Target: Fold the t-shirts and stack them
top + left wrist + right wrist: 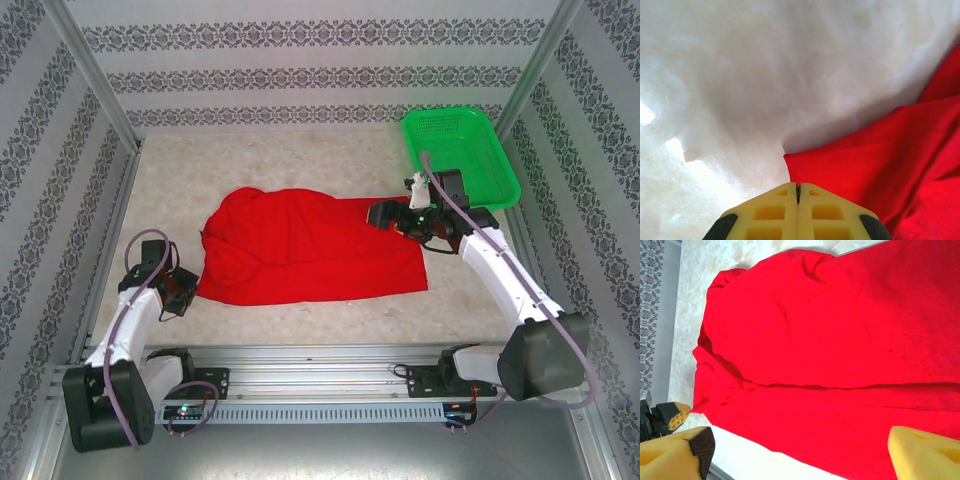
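Lying spread on the worktop, the shirt has its near left corner pinched tight in the left hand, likely to start a fold, while the right hand hangs wide open over its right side.

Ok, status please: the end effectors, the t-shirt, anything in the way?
Left end effector shut at near left corner of t-shirt. Right end effector open above its right edge. Green basket far right, apart from it.
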`<state>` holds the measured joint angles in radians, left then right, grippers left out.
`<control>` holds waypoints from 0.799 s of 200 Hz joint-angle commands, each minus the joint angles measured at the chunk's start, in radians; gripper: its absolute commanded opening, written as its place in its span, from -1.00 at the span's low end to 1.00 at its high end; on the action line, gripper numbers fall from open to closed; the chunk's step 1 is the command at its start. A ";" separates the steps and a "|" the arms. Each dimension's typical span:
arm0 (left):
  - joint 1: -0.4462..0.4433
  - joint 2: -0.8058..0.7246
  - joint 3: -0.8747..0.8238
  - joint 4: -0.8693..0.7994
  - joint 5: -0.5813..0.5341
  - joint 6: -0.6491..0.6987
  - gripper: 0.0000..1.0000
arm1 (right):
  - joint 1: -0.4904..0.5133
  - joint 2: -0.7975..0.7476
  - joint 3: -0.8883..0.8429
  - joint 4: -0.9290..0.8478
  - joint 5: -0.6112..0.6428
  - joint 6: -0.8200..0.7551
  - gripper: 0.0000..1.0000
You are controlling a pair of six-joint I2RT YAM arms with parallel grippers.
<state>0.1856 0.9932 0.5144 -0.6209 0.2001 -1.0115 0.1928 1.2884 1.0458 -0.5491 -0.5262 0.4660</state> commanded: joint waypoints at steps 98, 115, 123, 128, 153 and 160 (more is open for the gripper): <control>0.014 0.005 -0.134 0.300 0.041 -0.157 -0.17 | 0.007 0.015 0.023 0.013 -0.104 -0.052 0.96; 0.014 0.014 -0.141 0.322 0.036 -0.163 -0.17 | 0.006 0.008 0.012 0.010 -0.111 -0.054 0.96; 0.014 0.018 -0.146 0.348 0.037 -0.167 -0.17 | 0.006 0.008 0.008 0.010 -0.115 -0.052 0.96; 0.013 0.019 -0.151 0.370 0.038 -0.173 -0.17 | 0.006 0.008 0.007 0.009 -0.118 -0.052 0.96; 0.013 0.031 -0.153 0.441 0.048 -0.182 -0.17 | 0.006 0.012 0.011 0.009 -0.126 -0.051 0.96; 0.014 0.035 -0.148 0.447 0.050 -0.179 -0.17 | 0.005 0.013 0.011 0.011 -0.126 -0.050 0.96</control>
<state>0.1921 0.9981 0.3836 -0.4763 0.2508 -1.1728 0.1928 1.3148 1.0664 -0.5392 -0.6231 0.4374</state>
